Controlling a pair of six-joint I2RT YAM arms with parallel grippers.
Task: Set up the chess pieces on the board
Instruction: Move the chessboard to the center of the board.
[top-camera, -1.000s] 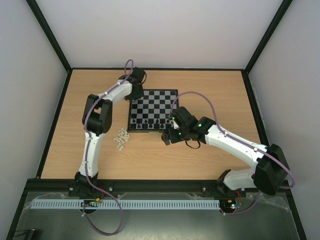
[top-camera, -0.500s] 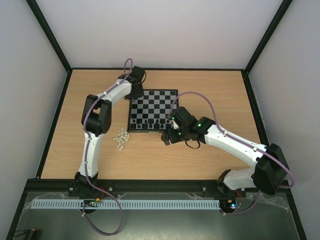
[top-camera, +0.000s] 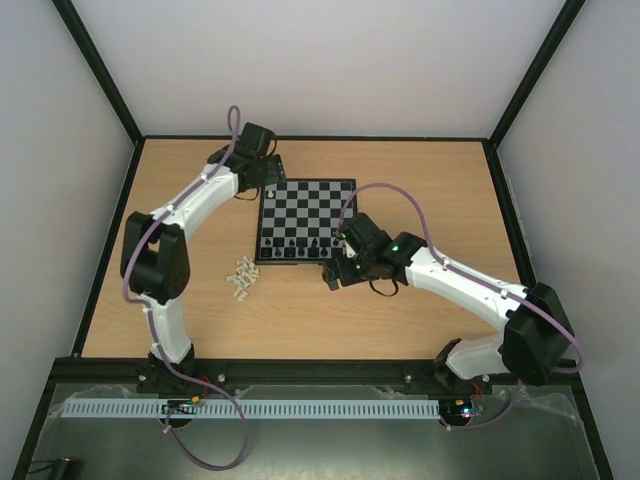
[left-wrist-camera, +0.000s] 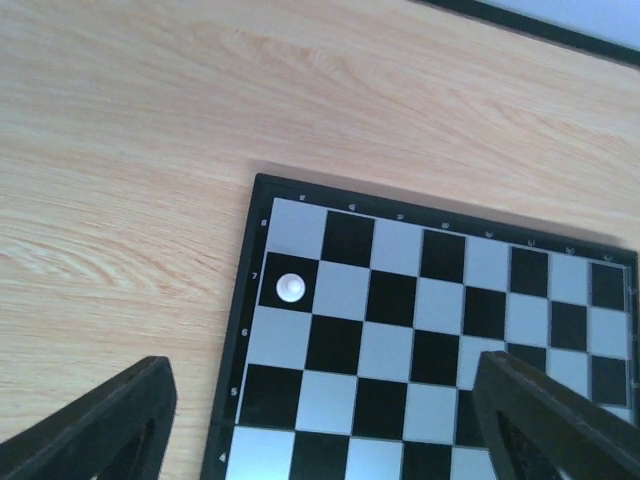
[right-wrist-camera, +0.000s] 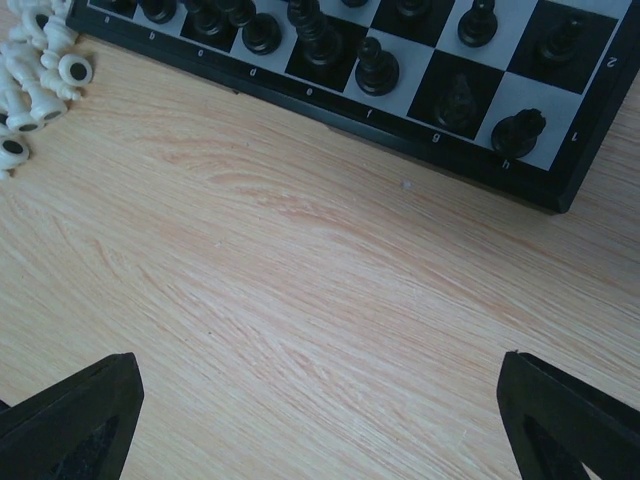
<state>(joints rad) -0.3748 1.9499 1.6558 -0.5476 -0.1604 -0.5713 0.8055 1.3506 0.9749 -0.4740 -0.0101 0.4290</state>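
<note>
The board (top-camera: 310, 200) lies at the table's middle back. Black chess pieces (top-camera: 298, 245) stand along its two near rows, seen closer in the right wrist view as black pieces (right-wrist-camera: 378, 70) on the board (right-wrist-camera: 340, 108). One white pawn (left-wrist-camera: 291, 287) stands alone on a black square near the far-left corner of the board (left-wrist-camera: 390, 350). A heap of white pieces (top-camera: 241, 279) lies on the wood off the near-left corner, also visible as white pieces (right-wrist-camera: 35, 70). My left gripper (left-wrist-camera: 330, 440) hangs open above the board's left edge, empty. My right gripper (right-wrist-camera: 320, 430) is open over bare wood just in front of the board.
A black raised rim (top-camera: 310, 138) borders the wooden table (top-camera: 420, 300). The right arm (top-camera: 450, 280) reaches in from the near right, its wrist at the board's near-right corner. The left arm (top-camera: 190, 205) arcs along the left side of the table.
The left gripper has opened and lifted back from the board's far-left corner, leaving the white pawn standing there. Its elbow swung left. The right arm has barely moved.
</note>
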